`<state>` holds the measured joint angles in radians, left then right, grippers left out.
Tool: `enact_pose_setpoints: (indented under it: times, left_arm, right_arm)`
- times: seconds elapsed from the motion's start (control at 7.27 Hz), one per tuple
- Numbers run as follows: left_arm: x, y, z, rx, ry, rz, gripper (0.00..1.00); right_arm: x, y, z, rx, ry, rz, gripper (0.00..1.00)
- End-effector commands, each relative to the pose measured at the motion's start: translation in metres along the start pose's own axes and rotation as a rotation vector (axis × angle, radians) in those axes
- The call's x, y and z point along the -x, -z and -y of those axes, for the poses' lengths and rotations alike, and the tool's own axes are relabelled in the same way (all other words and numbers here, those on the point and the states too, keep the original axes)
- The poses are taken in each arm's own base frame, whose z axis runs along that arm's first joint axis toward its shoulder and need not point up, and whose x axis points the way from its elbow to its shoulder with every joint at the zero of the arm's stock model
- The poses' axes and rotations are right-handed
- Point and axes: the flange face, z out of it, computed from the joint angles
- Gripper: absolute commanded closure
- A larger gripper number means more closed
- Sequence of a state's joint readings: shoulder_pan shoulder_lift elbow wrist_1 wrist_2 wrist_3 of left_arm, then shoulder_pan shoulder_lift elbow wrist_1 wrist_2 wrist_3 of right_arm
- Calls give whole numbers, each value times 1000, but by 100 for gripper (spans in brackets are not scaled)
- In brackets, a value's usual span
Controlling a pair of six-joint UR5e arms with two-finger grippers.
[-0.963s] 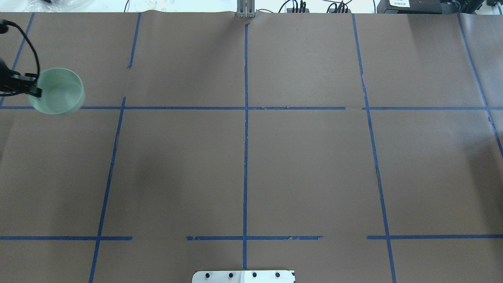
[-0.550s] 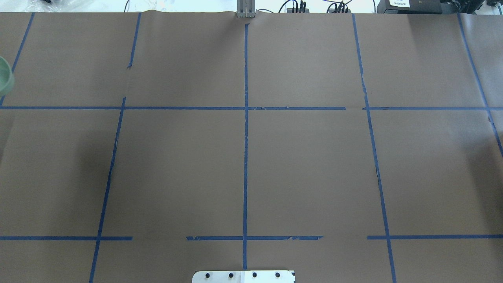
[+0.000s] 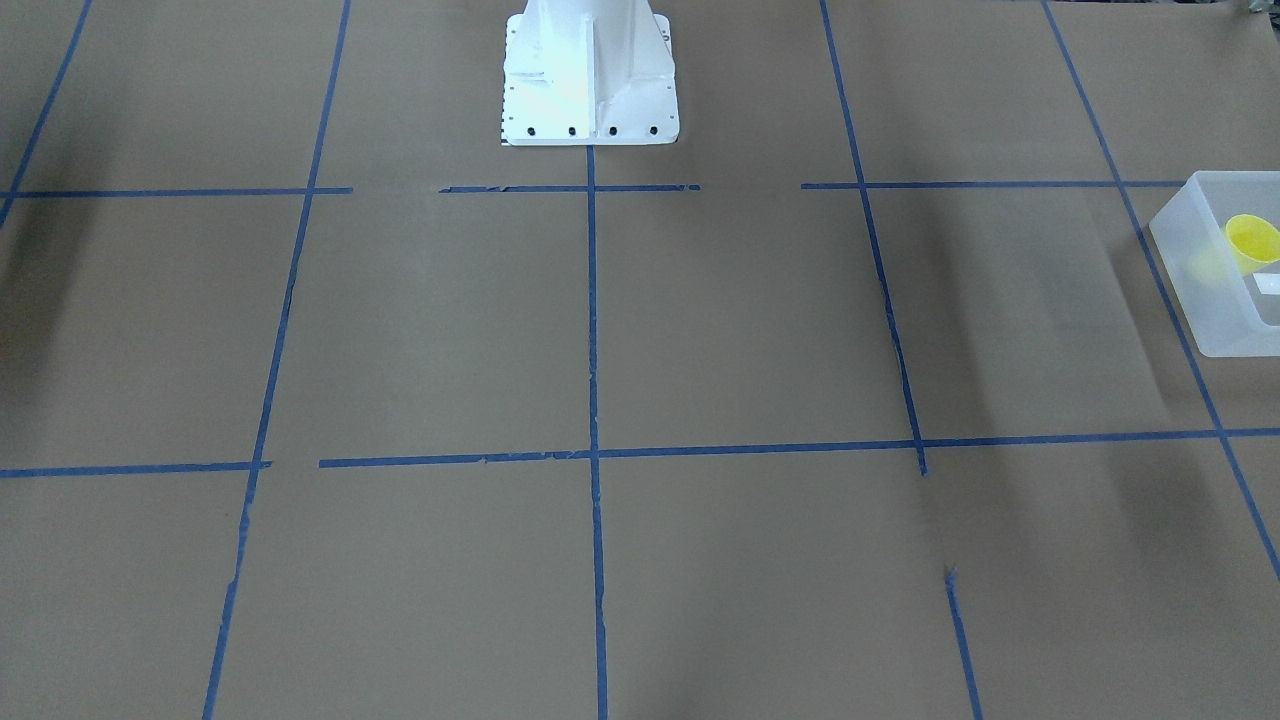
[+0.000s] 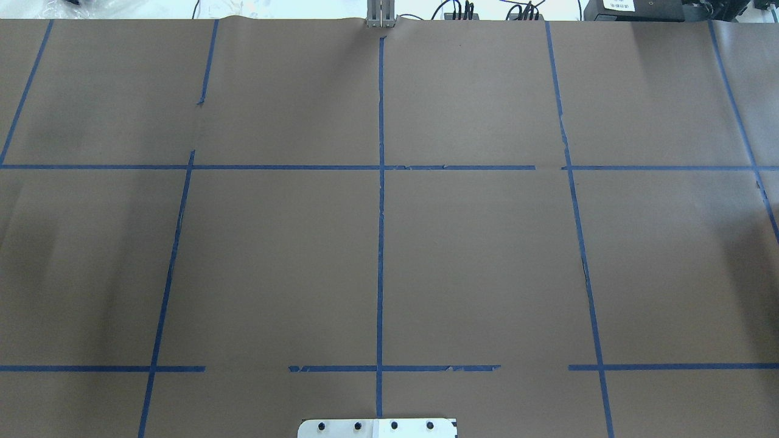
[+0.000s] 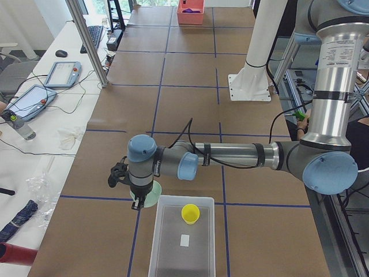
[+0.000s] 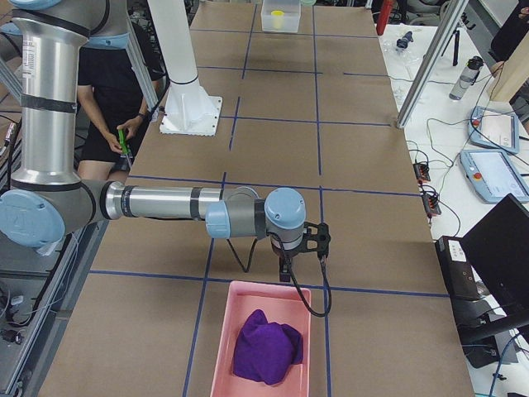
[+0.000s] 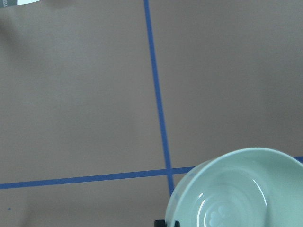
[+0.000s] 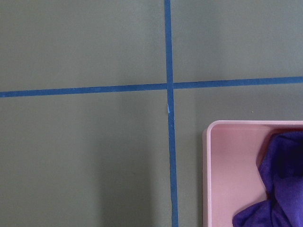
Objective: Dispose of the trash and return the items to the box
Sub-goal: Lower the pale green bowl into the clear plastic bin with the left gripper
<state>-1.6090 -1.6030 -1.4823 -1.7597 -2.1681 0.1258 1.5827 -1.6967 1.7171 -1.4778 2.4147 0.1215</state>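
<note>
The left tool point(image 5: 137, 203) gripped the mint-green bowl point(image 5: 151, 198) by its rim. In the left wrist view a bit of a black finger point(image 7: 165, 223) showed at the bowl's edge. The bowl was upright and open side up, over a cross of blue tape lines point(image 4: 381, 213) on the brown tabletop point(image 4: 487, 243). It hung just beside one corner of the box point(image 5: 167, 242), outside it.

The box stood at the end of the tabletop on the robot's left. The yellow cup point(image 5: 190, 213) stood upright inside the box, near the end closest to the bowl. A small white piece point(image 5: 184, 240) lay on the box floor, apart from the cup.

The right tool point(image 6: 289, 269) pointed down at the other end of the tabletop, just by the rim of a pink bin point(image 6: 221, 331). A purple cloth point(image 6: 266, 347) lay in that bin. Whether the right tool was open or closed could not be told.
</note>
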Motion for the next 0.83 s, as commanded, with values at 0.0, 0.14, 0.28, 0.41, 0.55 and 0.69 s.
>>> enact_pose_setpoints:
  times: [0.0, 0.14, 0.28, 0.41, 0.55, 0.69]
  left_arm:
    - [48, -46, -66, 86, -45, -8, 100]
    - [58, -64, -92, 83, -54, -6, 100]
    - [64, -76, -113, 88, -53, 2, 100]
    - [81, -81, -123, 89, -52, 76, 100]
    - [90, -82, -130, 87, -42, 99, 100]
    - [90, -84, -132, 88, -35, 99, 96]
  right_arm:
    - [2, 2, 1, -4, 5, 0, 0]
    - [4, 4, 2, -8, 8, 1, 0]
    - [6, 5, 2, -11, 11, 1, 0]
    - [9, 8, 2, -18, 16, 2, 0]
    - [10, 9, 3, -19, 16, 2, 0]
    - [9, 8, 2, -17, 14, 2, 0]
